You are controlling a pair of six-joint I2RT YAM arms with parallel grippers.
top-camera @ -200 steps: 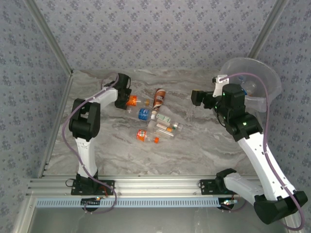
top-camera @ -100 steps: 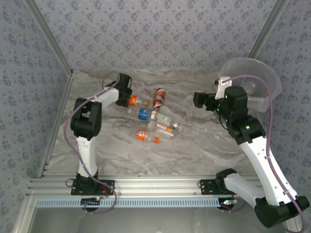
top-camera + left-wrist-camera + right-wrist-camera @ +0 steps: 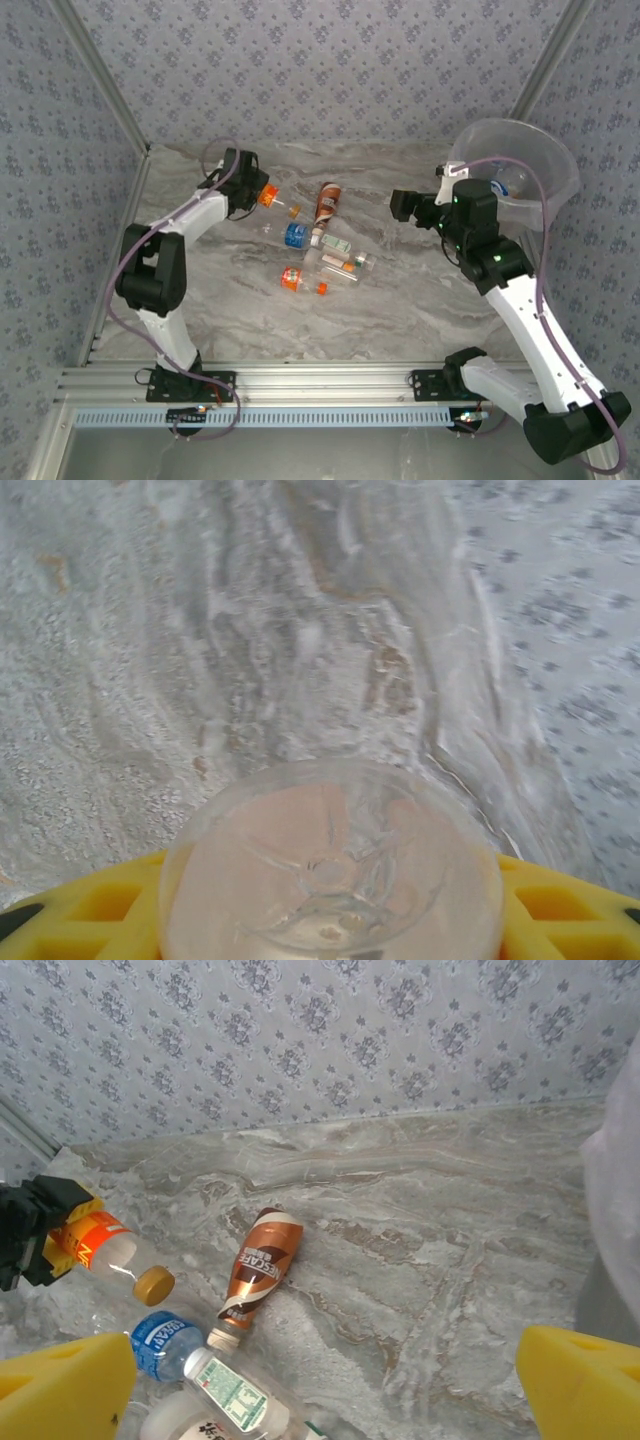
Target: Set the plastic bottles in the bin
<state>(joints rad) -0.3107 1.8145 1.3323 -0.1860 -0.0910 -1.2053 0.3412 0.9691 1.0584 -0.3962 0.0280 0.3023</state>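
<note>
L gripper (image 3: 248, 192) has lifted the orange-label bottle (image 3: 267, 196) off the pile, pads clamped round its body, prob. clear of the table now. Other bottles (image 3: 318, 250) lie mid-table. R gripper (image 3: 402, 204) gapes wide, empty, near the bin (image 3: 560, 160), so a carry across comes next.

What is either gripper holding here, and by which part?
The left gripper grips the orange-labelled bottle at its base end, with the cap pointing away from the wrist. The right gripper is open and holds nothing.
</note>
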